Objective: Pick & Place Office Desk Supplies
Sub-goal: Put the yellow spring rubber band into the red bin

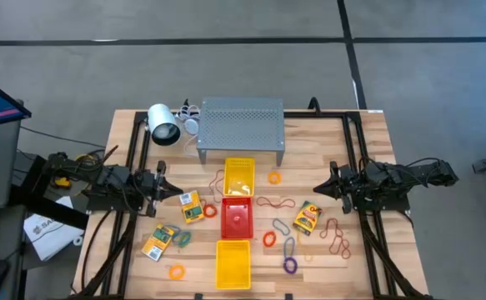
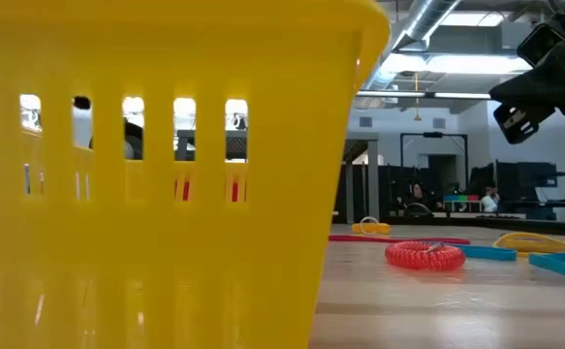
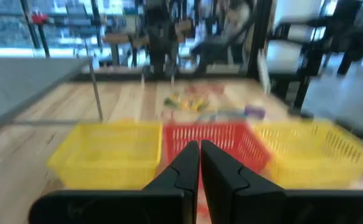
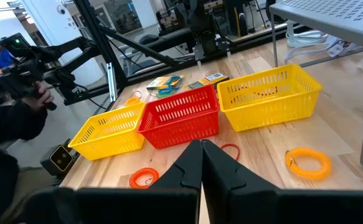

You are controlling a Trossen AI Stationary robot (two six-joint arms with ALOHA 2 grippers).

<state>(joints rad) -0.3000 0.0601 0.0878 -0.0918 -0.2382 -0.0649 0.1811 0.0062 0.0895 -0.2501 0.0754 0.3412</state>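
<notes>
Card packets lie loose on the wooden table (image 1: 359, 142): two on the left side, one (image 1: 192, 206) near the red tray (image 1: 237, 216) and one (image 1: 157, 242) nearer the table's front edge, and a third (image 1: 308, 217) right of the red tray. Rubber-band loops and coiled rings are scattered around them. An orange ring (image 1: 274, 177) lies right of the rear yellow tray (image 1: 239, 177). An orange ring (image 1: 269, 239) and a purple ring (image 1: 290, 266) lie right of the front yellow tray (image 1: 232, 263). Thin red loops (image 1: 337, 235) lie further right, near the right arm. An orange ring (image 1: 176, 272) lies at the front left. None of the supplies is inside a tray as far as the overhead view shows.

The three trays stand in a line down the table's middle: yellow, red, yellow, touching or nearly so. Behind them stands a grey perforated metal shelf (image 1: 241, 123), with a white cylindrical lamp-like object (image 1: 163, 125) lying to its left.

The left gripper (image 1: 162, 185) is positioned at the left side of the table, pointing toward the trays, fingers pressed together and holding nothing. The right gripper (image 1: 320, 188) is positioned opposite, at the right side, fingers likewise closed on nothing. Both are clear of the supplies.
</notes>
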